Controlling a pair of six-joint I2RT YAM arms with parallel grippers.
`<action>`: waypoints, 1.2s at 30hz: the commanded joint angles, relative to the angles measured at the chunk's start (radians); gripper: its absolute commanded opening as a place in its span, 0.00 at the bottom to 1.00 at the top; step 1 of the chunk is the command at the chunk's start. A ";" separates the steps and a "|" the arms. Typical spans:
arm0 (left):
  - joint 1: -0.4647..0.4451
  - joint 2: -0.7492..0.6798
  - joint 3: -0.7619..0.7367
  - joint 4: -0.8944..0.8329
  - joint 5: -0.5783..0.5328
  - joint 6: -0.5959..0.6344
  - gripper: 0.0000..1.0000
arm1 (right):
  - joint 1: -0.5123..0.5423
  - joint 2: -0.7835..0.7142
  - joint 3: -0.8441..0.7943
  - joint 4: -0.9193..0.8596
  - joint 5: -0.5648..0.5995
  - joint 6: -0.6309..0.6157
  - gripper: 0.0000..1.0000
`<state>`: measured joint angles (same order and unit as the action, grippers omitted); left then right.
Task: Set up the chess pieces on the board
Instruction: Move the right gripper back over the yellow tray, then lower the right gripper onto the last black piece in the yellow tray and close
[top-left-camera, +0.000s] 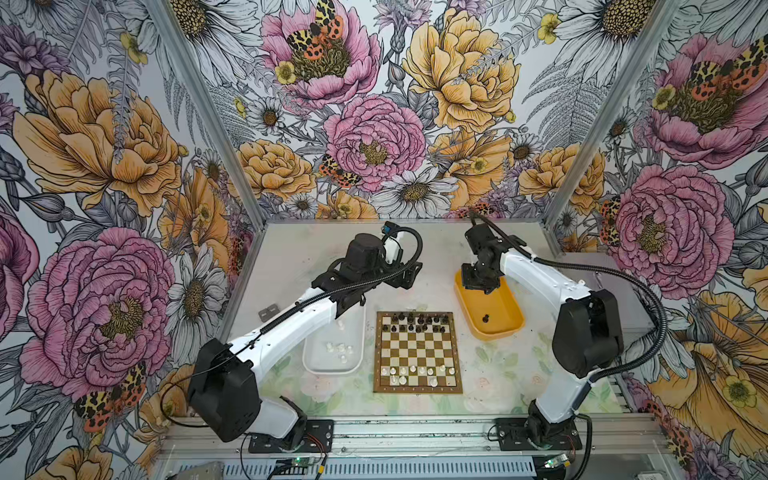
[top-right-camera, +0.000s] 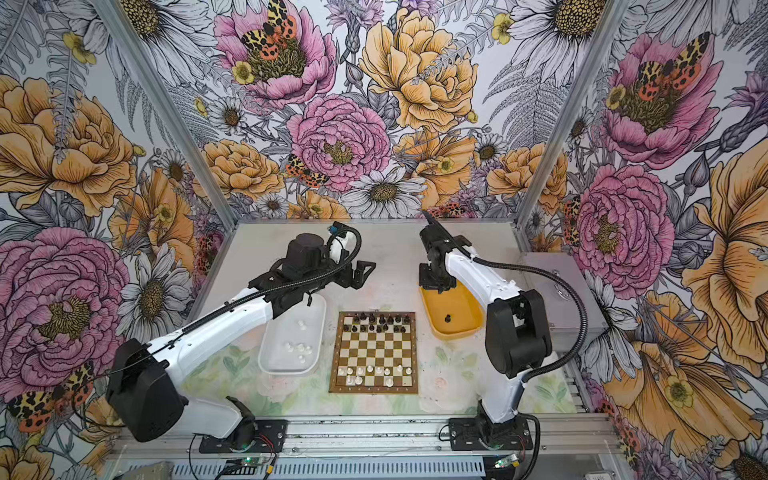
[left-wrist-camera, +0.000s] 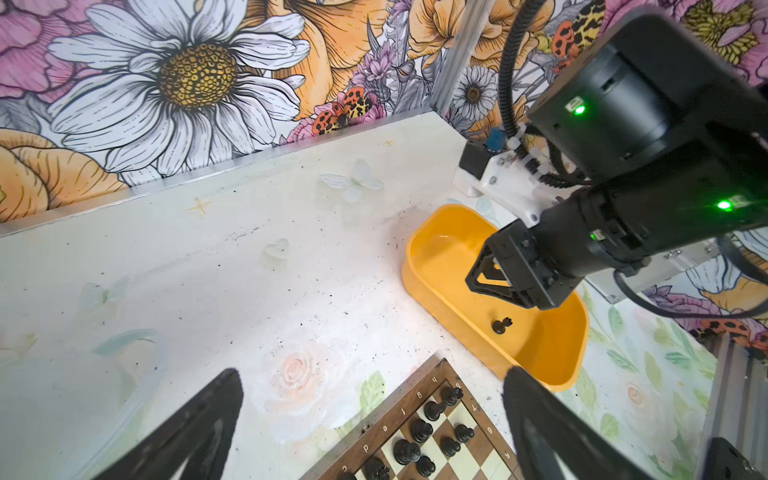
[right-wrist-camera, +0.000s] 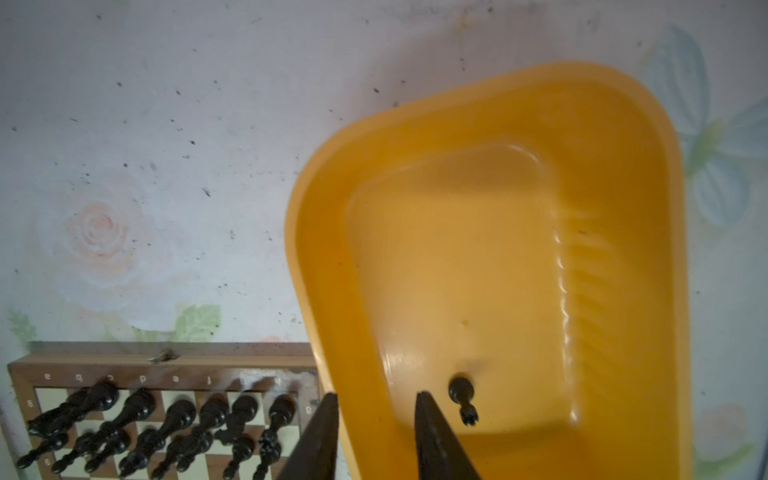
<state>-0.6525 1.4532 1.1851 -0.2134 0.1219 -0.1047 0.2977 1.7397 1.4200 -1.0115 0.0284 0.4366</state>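
My right tool (right-wrist-camera: 375, 395) half-parted, empty; crowned black piece (right-wrist-camera: 463, 399) just beside it in yellow tray (right-wrist-camera: 316, 291), my likely pickup | left tool (left-wrist-camera: 374, 371) spread wide, empty

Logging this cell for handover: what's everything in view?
board: one, brown and cream, centre
black pieces: many, black, board's far two rows
white pieces: several, white, board's near rows
yellow tray: one, yellow, right of board
lone black piece: one, black, lying in yellow tray
white tray: one, white, left of board
loose white pieces: several, white, in white tray
left gripper: one, black, fingers open, raised beyond board
right gripper: one, black, fingers open, over yellow tray
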 joint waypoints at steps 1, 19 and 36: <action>-0.044 0.036 0.054 0.039 0.050 0.036 0.99 | -0.014 -0.087 -0.088 -0.018 0.059 0.018 0.31; -0.127 0.068 0.072 0.032 0.076 0.005 0.99 | -0.069 -0.212 -0.357 0.087 0.039 0.056 0.30; -0.144 0.030 0.058 -0.004 0.002 -0.001 0.99 | -0.083 -0.090 -0.317 0.152 -0.012 0.020 0.36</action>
<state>-0.7898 1.5131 1.2556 -0.2066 0.1574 -0.1047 0.2260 1.6264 1.0660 -0.8818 0.0284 0.4702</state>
